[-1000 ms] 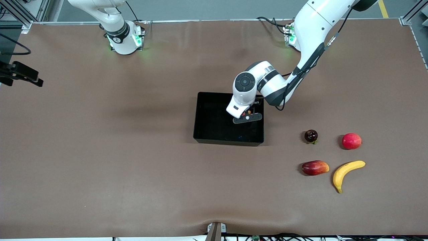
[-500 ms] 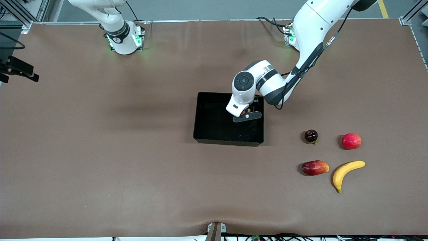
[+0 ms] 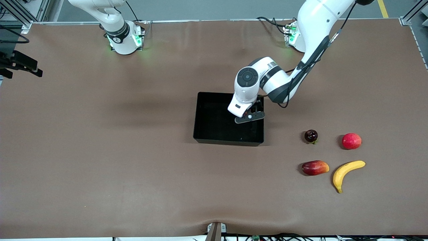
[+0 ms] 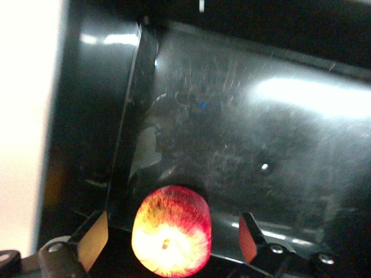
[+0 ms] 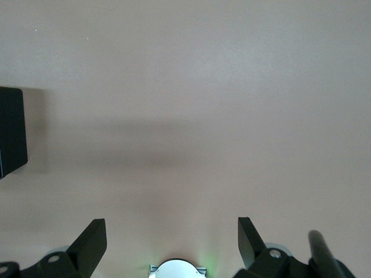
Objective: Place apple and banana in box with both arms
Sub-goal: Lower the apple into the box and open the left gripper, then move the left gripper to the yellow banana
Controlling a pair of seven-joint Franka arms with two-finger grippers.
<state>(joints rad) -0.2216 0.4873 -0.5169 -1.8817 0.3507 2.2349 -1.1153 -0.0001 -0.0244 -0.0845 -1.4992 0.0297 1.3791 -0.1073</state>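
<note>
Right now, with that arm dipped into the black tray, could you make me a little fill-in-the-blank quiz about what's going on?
1. The left gripper is over the black ____.
2. Between its open fingers, the apple lies inside the ____.
3. The banana lies on the ____, beside the red-and-yellow mango.
4. The right gripper waits with its fingers ____.

Missing words: box; box; table; open

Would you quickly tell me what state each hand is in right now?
Left hand: open, over the box, apple between its fingers.
Right hand: open, holding nothing.
</note>
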